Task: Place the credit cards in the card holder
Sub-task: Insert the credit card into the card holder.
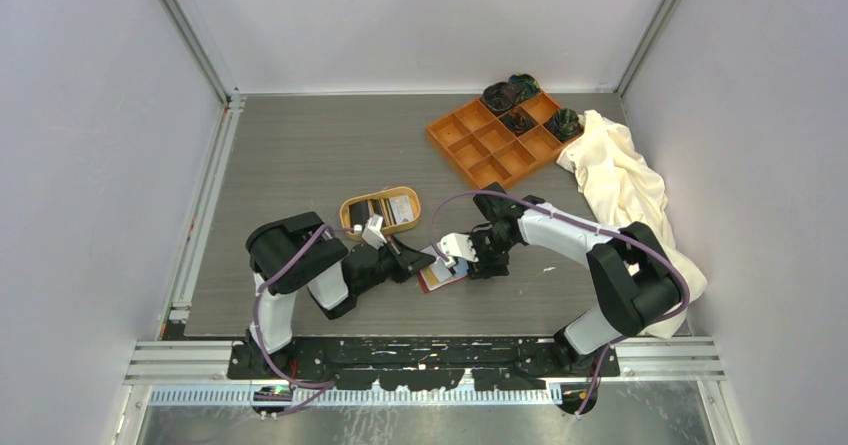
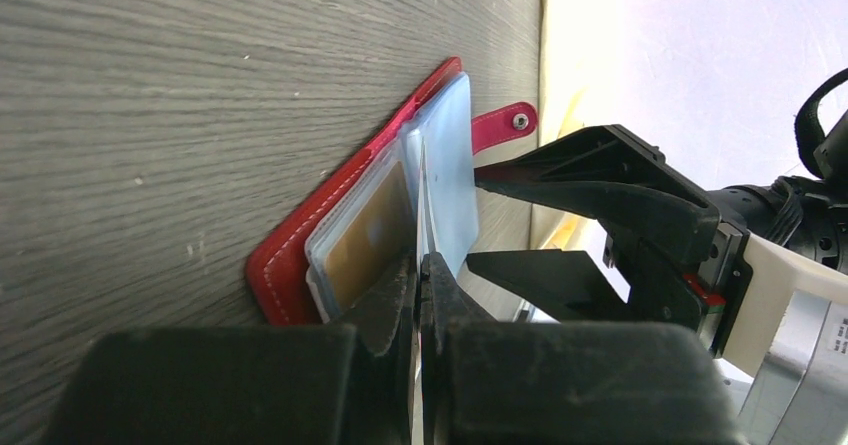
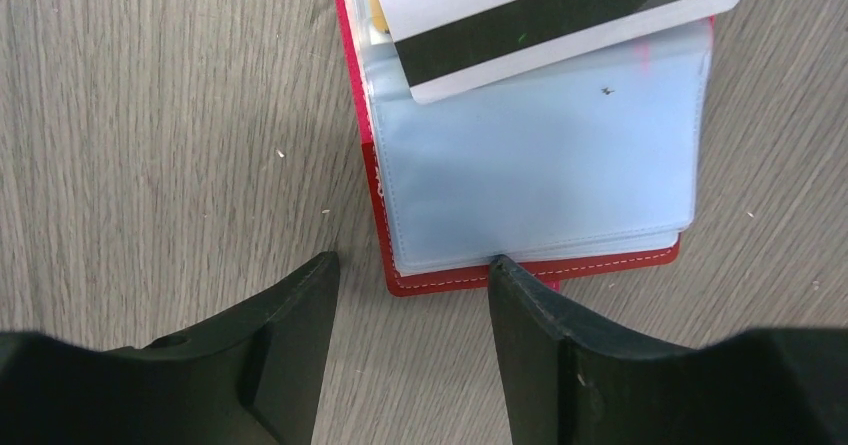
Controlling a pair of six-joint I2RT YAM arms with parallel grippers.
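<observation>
Lying open on the table, the card holder shows its blue lining, directly ahead of the right pincer and just beyond the left pincer's tips. A tan-gold card already sits in one clear sleeve. Over the holder's far part, as the right pincer sees it, hangs a white card with a black stripe. The left pincer is clenched on this card, which its own camera sees edge-on, so that the thin edge can probably be steered between the sleeves. Whether the edge has entered a slot cannot be told.

The right pincer is released and grasps nothing. One fingertip rests at the holder's near edge and the other on bare table beside it, apparently to pin the holder so that it does not slide under the push.

Behind the left pincer stands an oval dish with more cards. Well beyond the right pincer are an orange tray and a cream cloth.
</observation>
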